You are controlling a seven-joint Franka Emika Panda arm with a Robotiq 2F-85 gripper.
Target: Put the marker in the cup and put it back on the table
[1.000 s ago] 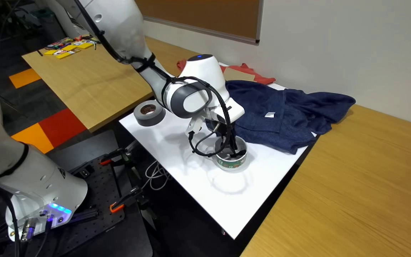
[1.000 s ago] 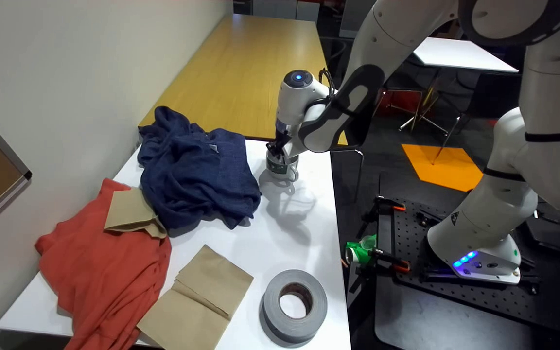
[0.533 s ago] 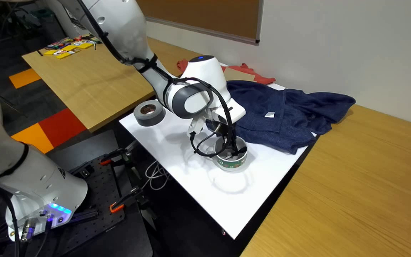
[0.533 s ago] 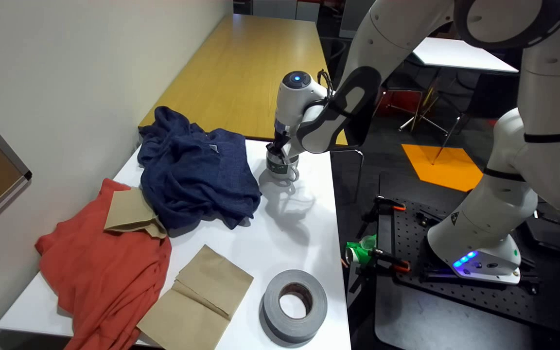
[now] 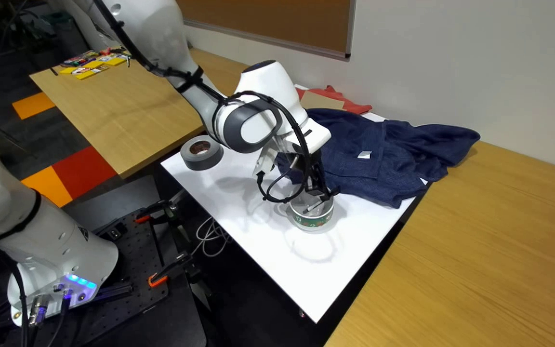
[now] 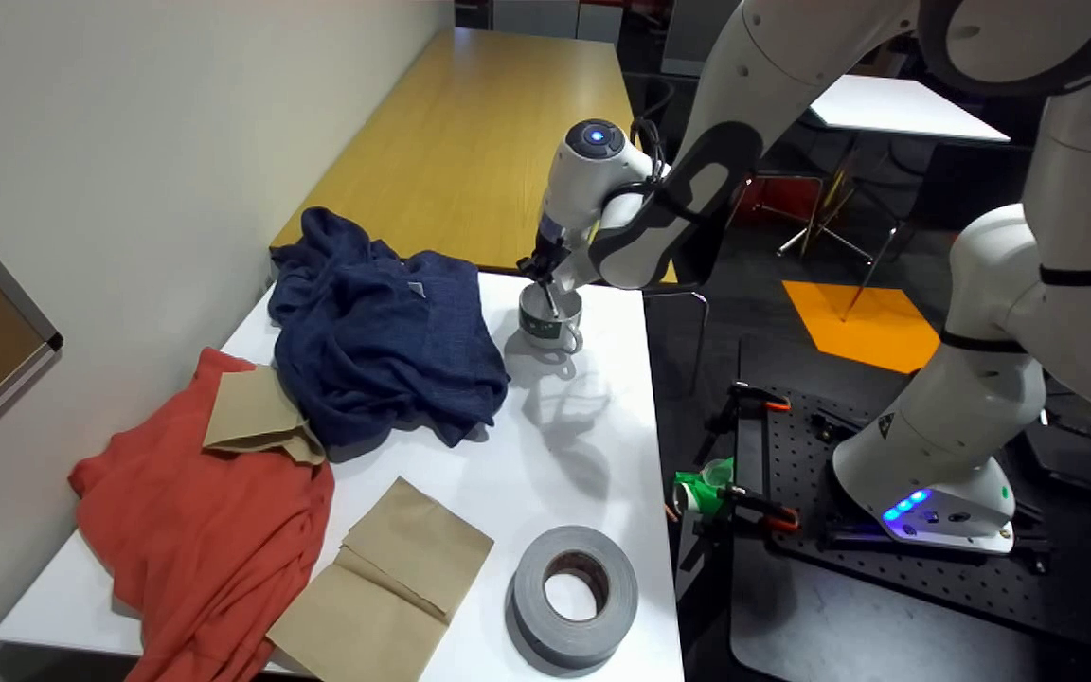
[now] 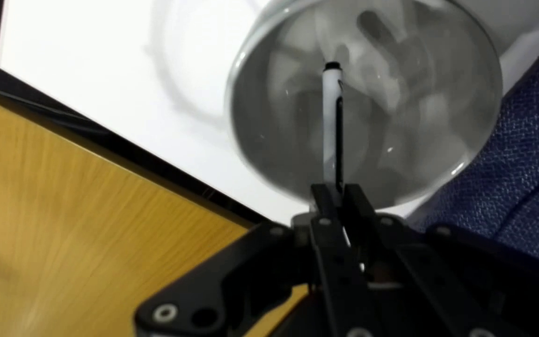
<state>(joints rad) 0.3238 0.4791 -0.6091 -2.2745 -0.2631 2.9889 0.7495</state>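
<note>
Wrist view: marker [image 7: 331, 117], white, black-tipped, dark-striped, clamped in the claw [image 7: 336, 189]. In both exterior views: cup [image 5: 313, 221], whitish, green-banded, upright on the white surface [image 5: 268, 236]; marker tilted, lower end at the cup's mouth, depth I can't tell.

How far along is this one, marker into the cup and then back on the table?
Probably done: putting the marker in the cup; half a second ago the gripper reached down inside it. In hand: the gripper has risen, clamped on the marker, whose free end shows within the cup's rim in the wrist view. Left, it seems: laying it on the white table, since it's still gripped.
</note>
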